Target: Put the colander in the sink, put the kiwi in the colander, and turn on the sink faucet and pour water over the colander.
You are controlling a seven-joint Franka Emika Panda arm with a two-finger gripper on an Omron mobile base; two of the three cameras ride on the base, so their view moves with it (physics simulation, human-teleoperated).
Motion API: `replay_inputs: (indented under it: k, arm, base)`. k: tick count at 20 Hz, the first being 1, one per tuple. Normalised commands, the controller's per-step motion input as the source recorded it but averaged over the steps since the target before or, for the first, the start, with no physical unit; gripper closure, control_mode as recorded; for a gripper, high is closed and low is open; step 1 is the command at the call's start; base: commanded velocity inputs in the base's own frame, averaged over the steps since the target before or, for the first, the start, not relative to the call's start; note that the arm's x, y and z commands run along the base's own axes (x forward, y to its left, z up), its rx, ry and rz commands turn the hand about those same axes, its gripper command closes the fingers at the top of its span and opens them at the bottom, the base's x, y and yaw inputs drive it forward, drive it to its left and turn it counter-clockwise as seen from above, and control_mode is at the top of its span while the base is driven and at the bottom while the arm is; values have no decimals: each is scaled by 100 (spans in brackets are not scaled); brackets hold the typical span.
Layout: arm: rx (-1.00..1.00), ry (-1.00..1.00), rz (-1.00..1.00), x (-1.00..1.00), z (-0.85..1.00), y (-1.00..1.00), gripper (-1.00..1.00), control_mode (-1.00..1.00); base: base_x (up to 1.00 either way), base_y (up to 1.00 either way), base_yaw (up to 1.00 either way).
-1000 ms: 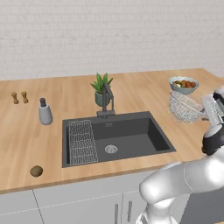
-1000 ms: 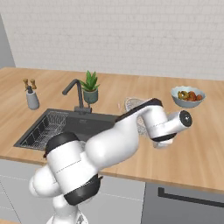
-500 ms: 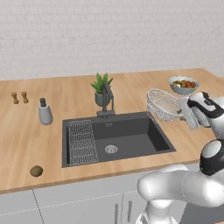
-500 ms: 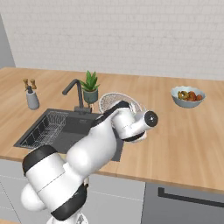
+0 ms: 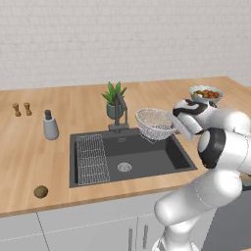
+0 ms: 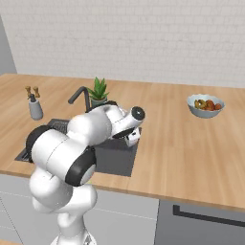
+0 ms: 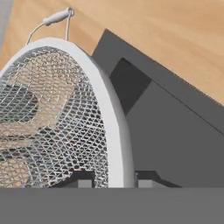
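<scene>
Clamped on the thin rim of the colander (image 5: 155,123), the end effector (image 7: 114,180) had one dark fingertip on each side of the white rim, as the hand view showed; the jaws were nearly together with the rim pinched between them. From the left base view the colander hung in the air, clear of the bench (image 5: 68,105), over the rear right part of the sink (image 5: 147,157), just to the right of the sink faucet (image 5: 120,113) and near its spout. The mesh bowl sat tilted, its opening turned partly sideways rather than straight up, and it extended away from the end effector toward the faucet side. The basin floor lay directly below and forward of the held bowl, so the coming move looked like a lowering with a levelling of the tilt. The flat wire rack (image 5: 92,158) filled the left part of the basin and the drain (image 5: 124,166) lay in the open middle, which seemed the freer landing spot.

The kiwi (image 5: 40,191) lay on the front left of the bench, well apart from the sink's front left corner and far from the arm. A potted plant (image 5: 113,99) stood just behind the faucet, a soap dispenser (image 5: 49,125) and two shakers (image 5: 22,109) farther left, and a fruit bowl (image 5: 206,94) on the right.
</scene>
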Motion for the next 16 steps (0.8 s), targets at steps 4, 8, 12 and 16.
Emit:
replay_inputs:
  k: [4, 8, 12, 16]
  arm:
    - [0, 4, 21, 12, -43, 47, 100, -100]
    - [0, 0, 19, 11, -65, 59, 100, -100]
    - [0, 0, 16, 19, -83, 51, 100, -100]
    - [-1, 0, 14, 16, -63, 31, 100, -100]
  base:
    - [0, 0, 0]
    - [0, 0, 0]
    - [0, 0, 0]
    - [0, 0, 0]
